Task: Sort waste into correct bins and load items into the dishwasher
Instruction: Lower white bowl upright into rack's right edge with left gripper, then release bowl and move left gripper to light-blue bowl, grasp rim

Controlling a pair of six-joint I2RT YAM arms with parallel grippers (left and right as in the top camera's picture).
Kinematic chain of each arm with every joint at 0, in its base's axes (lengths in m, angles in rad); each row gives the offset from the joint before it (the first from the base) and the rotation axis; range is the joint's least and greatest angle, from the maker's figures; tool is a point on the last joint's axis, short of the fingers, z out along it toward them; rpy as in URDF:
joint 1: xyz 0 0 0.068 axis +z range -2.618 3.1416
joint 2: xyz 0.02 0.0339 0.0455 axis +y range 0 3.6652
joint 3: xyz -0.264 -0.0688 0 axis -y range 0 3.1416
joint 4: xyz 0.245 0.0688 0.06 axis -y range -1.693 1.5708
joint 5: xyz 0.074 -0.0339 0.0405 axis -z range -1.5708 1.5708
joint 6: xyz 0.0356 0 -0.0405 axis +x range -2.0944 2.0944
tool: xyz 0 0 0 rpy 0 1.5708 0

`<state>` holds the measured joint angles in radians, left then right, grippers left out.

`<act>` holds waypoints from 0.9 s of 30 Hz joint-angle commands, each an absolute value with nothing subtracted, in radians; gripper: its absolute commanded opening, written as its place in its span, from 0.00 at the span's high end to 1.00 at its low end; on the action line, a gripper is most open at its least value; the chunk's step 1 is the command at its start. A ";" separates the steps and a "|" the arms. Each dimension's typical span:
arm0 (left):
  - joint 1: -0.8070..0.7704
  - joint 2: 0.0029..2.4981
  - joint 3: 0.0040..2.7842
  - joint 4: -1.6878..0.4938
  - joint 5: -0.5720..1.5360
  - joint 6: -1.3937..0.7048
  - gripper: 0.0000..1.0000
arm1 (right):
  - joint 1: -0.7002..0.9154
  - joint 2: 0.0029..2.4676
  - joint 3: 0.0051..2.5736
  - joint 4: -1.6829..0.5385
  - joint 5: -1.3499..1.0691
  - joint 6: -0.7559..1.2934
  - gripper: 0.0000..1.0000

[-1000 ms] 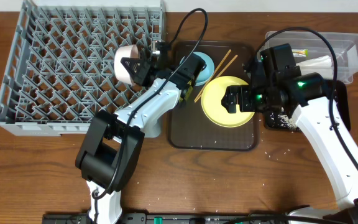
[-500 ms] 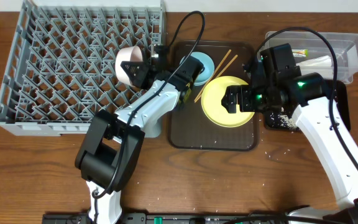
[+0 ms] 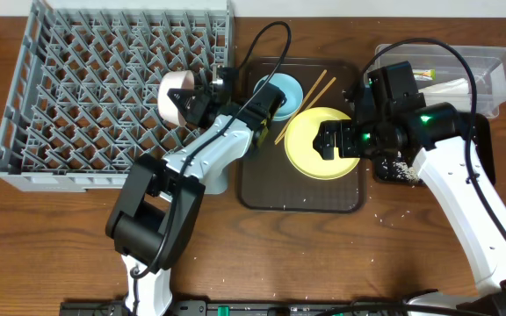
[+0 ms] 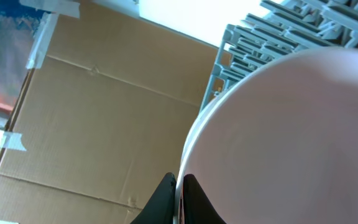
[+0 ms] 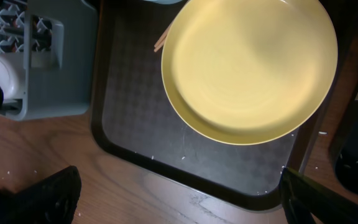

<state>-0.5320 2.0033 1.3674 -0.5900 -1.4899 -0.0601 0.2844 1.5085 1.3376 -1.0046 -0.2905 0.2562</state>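
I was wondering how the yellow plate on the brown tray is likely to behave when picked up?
The yellow plate looks rigid and glossy, so it probably keeps its shape but may slip. Lying flat on the brown tray, its low rim seems hard to get under. Held by one edge, it would likely tilt.

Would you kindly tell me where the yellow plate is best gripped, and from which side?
Probably pinch the yellow plate by its rim on the robot-facing side, from above: it lies flat on the brown tray, and the chopsticks crowd its far-left rim.
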 commanded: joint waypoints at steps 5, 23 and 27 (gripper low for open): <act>-0.600 2.020 1.363 -0.607 -1.158 -0.057 0.67 | 0.278 1.509 1.336 -1.003 -0.284 0.265 0.01; -0.635 1.832 1.422 -0.638 -0.697 -0.148 0.46 | 0.278 1.509 1.336 -1.003 -0.284 0.265 0.01; -0.615 1.698 1.429 -0.638 -0.505 -0.337 0.46 | 0.278 1.509 1.336 -1.003 -0.285 0.265 0.01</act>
<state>-0.6353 1.8187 1.3922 -0.6353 -0.7357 -0.1532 0.2844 1.5085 1.3376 -1.0042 -0.2905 0.2562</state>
